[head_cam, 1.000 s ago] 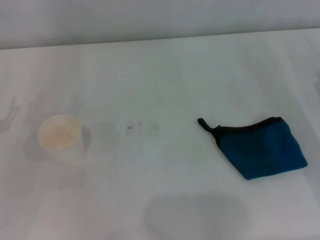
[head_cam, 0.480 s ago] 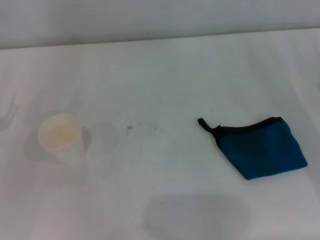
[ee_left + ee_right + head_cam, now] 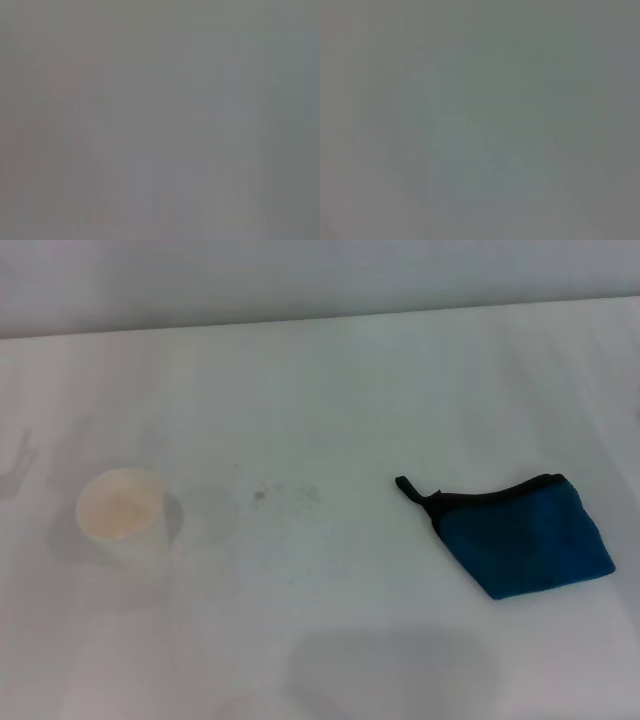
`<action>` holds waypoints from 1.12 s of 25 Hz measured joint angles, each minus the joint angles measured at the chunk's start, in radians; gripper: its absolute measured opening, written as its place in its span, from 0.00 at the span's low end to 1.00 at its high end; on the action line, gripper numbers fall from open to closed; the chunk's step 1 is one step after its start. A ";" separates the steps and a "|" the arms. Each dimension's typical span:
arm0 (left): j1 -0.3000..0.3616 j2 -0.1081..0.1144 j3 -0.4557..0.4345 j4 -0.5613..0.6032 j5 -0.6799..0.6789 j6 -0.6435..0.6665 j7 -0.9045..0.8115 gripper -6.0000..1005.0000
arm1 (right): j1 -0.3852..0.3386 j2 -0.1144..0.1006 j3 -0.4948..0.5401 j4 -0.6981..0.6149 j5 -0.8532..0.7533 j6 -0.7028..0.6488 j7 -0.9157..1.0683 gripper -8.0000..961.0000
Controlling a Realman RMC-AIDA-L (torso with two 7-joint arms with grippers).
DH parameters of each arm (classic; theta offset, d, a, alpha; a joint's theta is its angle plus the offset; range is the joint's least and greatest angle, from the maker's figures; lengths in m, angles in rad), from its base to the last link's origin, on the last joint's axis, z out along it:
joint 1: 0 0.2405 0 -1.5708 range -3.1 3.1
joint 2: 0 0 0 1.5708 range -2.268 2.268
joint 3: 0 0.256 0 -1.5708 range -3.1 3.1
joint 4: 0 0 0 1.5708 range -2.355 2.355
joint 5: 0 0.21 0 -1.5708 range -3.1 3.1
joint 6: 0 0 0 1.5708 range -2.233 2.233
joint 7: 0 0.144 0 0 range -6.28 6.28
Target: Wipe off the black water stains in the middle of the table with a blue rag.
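Blue rag (image 3: 525, 536) lies folded flat on the right of the tabletop (image 3: 340, 380), black trim and loop pointing left. Faint dark stain specks (image 3: 262, 495) sit mid-tabletop, well left of the rag, so the marks show and the rag isn't on them. That fits a wipe yet to come or one that left residue.

No arm or fingers show in the head view, and both wrist views show only blank grey, so you can't tell if the fingers are open or closed.

Risks: the specks are faint and easy to miss, so you could wipe the wrong patch. A pinch on the loop or one layer may unfold the rag and let it trail. A long leftward sweep could hit the cup (image 3: 122, 515), which stands near the stain on its left and looks light enough to tip. Nothing stands between rag and stain.
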 joint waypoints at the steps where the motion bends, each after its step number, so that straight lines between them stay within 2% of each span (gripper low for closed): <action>1: 0.000 0.000 0.000 0.000 0.000 0.000 0.000 0.89 | 0.000 0.000 0.000 0.000 0.000 0.000 0.000 0.57; 28: 0.004 -0.002 0.000 0.000 0.000 0.001 0.000 0.89 | 0.006 0.000 0.000 -0.002 0.000 -0.013 0.002 0.57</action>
